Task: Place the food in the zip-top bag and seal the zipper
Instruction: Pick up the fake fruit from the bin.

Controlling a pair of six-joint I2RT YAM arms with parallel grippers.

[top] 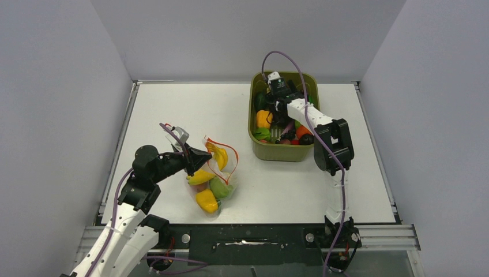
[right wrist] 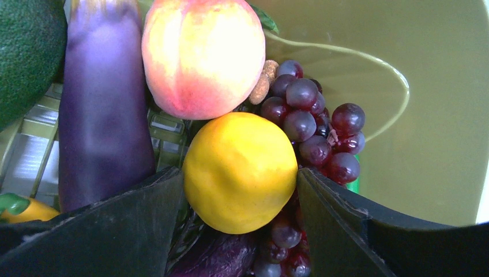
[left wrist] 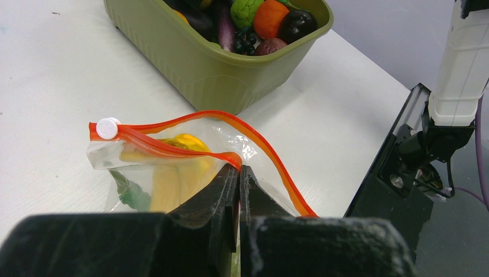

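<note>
Over white table [top: 173, 109] at left, left gripper [left wrist: 239, 173] clenched on red-orange zipper strip [left wrist: 173, 148] of clear crinkly zip-top bag [top: 229, 173] held upright, holding yellow and green plastic toy food [top: 206, 200]. At right, inside olive-green rectangular plastic tub [top: 282, 152], right gripper [right wrist: 240, 176] straddles round yellow toy fruit [right wrist: 236, 156]; can't tell if it grips.

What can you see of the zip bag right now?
The bag is a clear, crinkly plastic pouch held up over the white table, left of the green tub and nearer the arms. An orange zipper strip rims its mouth, with a white slider at one end. The mouth gapes open, its two edges bowed apart. Inside are bananas, a yellow pepper and a green piece. The left claw is shut on the near mouth edge.
</note>
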